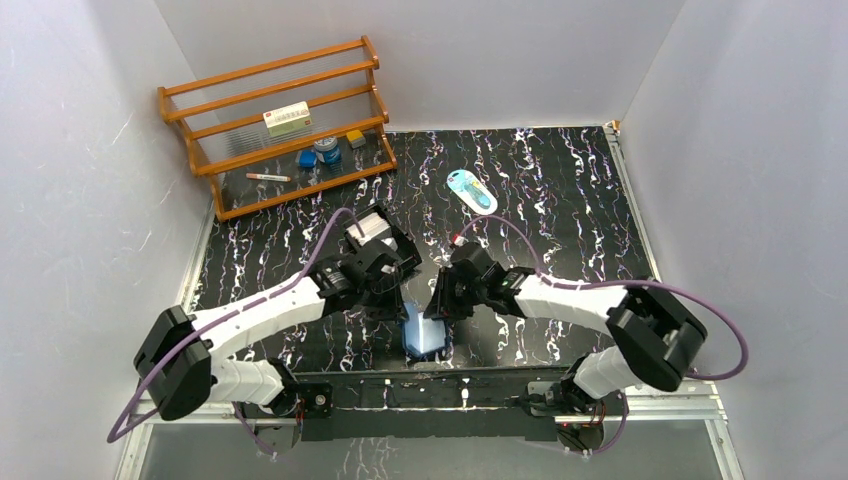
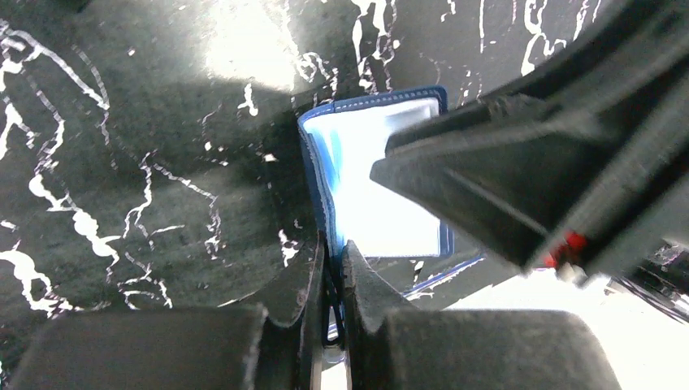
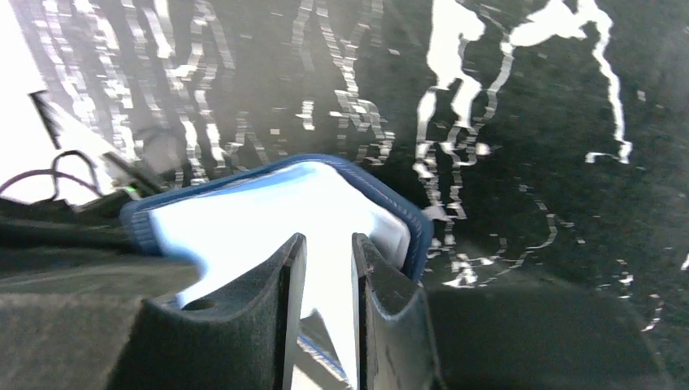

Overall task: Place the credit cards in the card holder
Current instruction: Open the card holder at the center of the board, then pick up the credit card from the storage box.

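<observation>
The card holder (image 1: 423,335) lies open near the table's front edge, navy outside with shiny light-blue pockets inside (image 2: 370,187) (image 3: 268,207). My left gripper (image 1: 397,303) (image 2: 331,258) is shut on the holder's navy left edge. My right gripper (image 1: 440,305) (image 3: 325,252) hovers over the pockets from the right, its fingers a narrow gap apart. Glare hides whether anything is between them. A pale stack, apparently the credit cards (image 1: 372,224), sits in a black tray (image 1: 392,236) behind the left wrist, partly hidden.
A wooden rack (image 1: 280,150) stands at the back left, holding a cream-and-pale-green box (image 1: 287,119) and small items. A light-blue oval object (image 1: 471,190) lies at the back centre. White walls close in both sides.
</observation>
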